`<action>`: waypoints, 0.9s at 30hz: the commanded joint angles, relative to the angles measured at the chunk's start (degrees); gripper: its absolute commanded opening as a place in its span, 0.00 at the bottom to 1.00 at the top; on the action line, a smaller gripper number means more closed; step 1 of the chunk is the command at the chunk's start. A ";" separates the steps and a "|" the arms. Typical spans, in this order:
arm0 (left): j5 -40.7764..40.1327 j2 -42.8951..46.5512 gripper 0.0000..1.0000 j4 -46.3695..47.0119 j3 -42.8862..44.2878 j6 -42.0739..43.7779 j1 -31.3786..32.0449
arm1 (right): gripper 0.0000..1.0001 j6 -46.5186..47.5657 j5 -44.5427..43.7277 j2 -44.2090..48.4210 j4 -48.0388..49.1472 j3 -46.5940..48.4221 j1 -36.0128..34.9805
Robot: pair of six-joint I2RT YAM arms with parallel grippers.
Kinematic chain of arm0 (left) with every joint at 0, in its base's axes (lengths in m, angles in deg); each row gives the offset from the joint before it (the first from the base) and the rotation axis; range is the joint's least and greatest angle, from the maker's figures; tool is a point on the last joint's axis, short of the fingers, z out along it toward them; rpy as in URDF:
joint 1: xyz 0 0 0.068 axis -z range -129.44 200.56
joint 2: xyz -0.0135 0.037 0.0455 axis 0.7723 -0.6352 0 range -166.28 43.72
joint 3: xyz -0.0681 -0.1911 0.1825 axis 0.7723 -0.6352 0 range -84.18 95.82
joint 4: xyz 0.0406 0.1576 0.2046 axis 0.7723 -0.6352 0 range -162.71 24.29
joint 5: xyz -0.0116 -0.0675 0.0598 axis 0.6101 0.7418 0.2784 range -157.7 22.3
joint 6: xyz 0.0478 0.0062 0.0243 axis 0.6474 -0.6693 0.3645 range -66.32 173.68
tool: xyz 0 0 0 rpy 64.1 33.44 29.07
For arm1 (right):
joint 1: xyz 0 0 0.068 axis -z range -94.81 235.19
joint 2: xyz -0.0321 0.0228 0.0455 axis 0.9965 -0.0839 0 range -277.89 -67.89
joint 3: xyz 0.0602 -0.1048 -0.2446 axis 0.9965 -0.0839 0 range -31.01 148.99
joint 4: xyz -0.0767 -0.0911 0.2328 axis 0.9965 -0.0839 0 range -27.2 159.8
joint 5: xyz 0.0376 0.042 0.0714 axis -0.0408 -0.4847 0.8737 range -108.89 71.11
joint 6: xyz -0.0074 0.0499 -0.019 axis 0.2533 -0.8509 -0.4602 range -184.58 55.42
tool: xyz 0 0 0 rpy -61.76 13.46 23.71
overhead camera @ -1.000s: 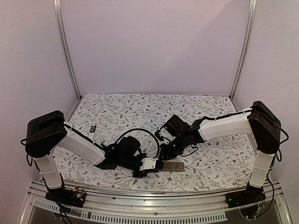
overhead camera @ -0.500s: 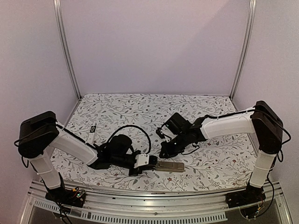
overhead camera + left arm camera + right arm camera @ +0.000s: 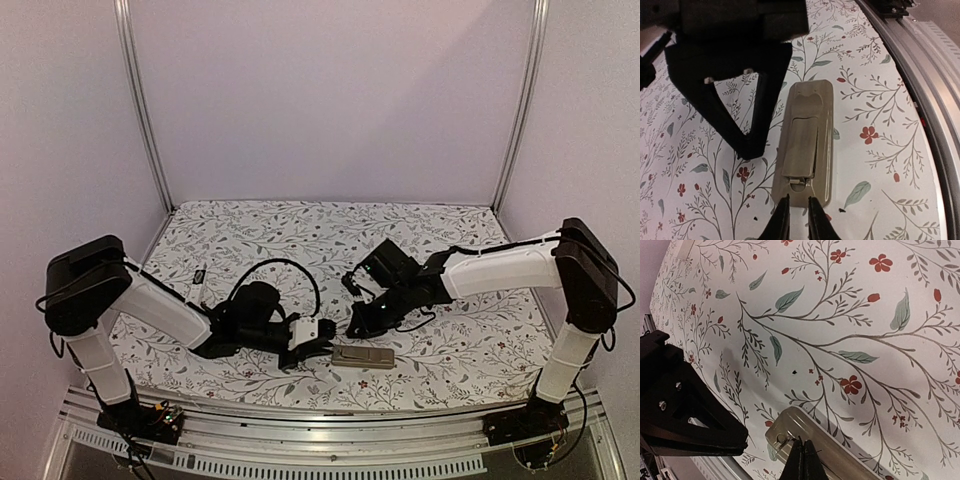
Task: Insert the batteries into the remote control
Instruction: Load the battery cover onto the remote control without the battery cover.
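Beige remote (image 3: 805, 135): left gripper (image 3: 798, 204) has parted slightly.

A: Where is there room on the table (image 3: 300, 225)?
B: The whole back is open. The right side too.
A: And by the remote (image 3: 362, 356)?
B: Tight. The left gripper (image 3: 325, 345) sits at its left end, jaws a little apart. The right gripper (image 3: 352, 328), pinched together, hangs just behind that end.
A: In front?
B: The metal rail (image 3: 330, 410) runs close there. The remote's right end is free. A small black thing (image 3: 199, 275) lies far left.
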 commanded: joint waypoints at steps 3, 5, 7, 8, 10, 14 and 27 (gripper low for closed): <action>0.96 -3.20 0.13 0.99 2.11 -1.50 -1.19 | 0.00 -4.73 2.62 3.65 4.32 -4.30 -1.09; 1.37 -3.21 0.13 1.70 2.20 -1.52 -1.29 | 0.00 -5.45 3.22 3.22 5.41 -5.21 -1.37; 1.85 -3.57 0.13 1.83 2.71 -1.47 -1.40 | 0.00 -5.98 3.39 2.99 6.16 -5.61 -1.40; 2.14 -3.84 0.13 1.66 2.99 -1.46 -1.42 | 0.00 -6.06 3.39 2.98 6.36 -5.67 -1.40; 3.08 -4.61 0.13 0.73 3.83 -1.60 -1.43 | 0.00 -6.11 3.08 2.94 6.16 -5.59 -1.40; 4.77 -4.98 0.16 0.08 4.01 -1.96 -1.35 | 0.00 -6.08 2.12 3.63 4.99 -5.79 -1.39; 11.24 -6.79 0.26 -0.21 5.64 -8.30 -4.63 | 0.04 -5.44 -3.25 9.36 1.72 -8.22 -0.06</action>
